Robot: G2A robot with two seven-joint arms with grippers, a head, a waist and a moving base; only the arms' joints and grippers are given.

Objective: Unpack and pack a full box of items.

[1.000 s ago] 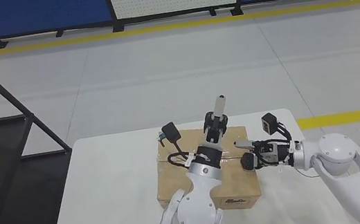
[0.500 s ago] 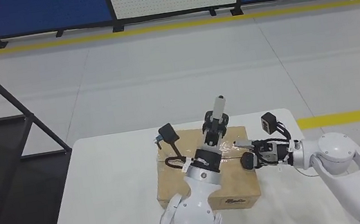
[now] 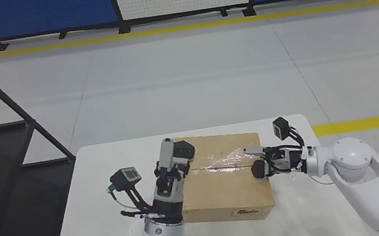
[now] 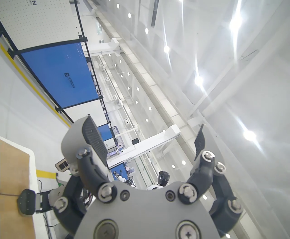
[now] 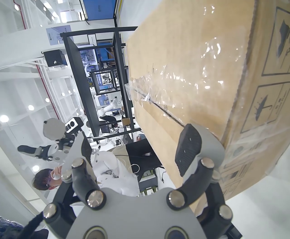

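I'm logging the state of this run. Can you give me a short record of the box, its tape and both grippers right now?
box: brown cardboard, flaps shut, on the white table
tape: clear, wrinkled, along the top seam
left gripper: open, empty, by the box's left end, fingers pointing at the ceiling
right gripper: open, empty, at the box's right end, one finger over the top near the seam; contact unclear
status: box not yet opened
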